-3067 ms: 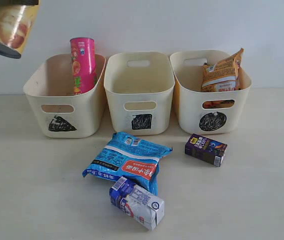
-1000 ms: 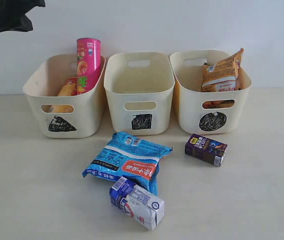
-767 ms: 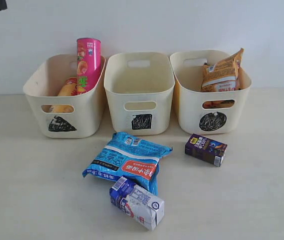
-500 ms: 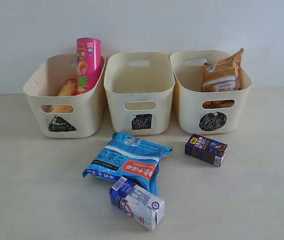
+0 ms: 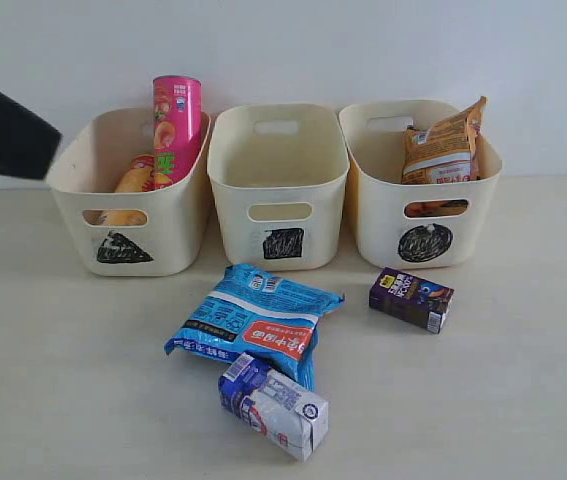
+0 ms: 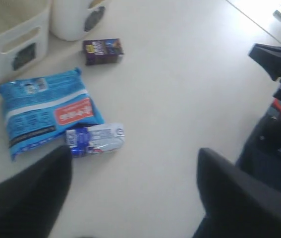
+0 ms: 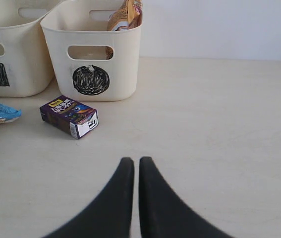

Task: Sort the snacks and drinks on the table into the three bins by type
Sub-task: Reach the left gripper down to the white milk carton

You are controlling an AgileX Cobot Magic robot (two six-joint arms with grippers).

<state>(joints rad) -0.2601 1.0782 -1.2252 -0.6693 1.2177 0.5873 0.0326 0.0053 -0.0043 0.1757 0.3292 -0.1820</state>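
Note:
The pink chip tube (image 5: 178, 120) stands in the triangle bin (image 5: 75, 190), and the yellow-red tube (image 5: 135, 178) lies beside it. The square bin (image 5: 278, 235) shows nothing inside. An orange-brown packet (image 5: 445, 145) leans in the circle bin (image 5: 373, 220). On the table lie the blue packet (image 5: 258, 325), the white-and-blue carton (image 5: 273, 405) and the dark purple carton (image 5: 411, 298). My left gripper (image 6: 134, 158) is open and empty, high above the table off to the left by the triangle bin. My right gripper (image 7: 133, 161) is shut and empty, low over the table short of the purple carton (image 7: 69, 116).
A dark part of my left arm (image 5: 3, 135) juts in at the exterior view's left edge beside the triangle bin. Dark robot hardware (image 6: 279, 99) stands past the table's edge in the left wrist view. A white wall backs the bins.
The yellow-red tube, held high at first, now lies in the triangle bin and the pink tube has shifted right. My left arm rose out of view, then re-entered lower at the left edge.

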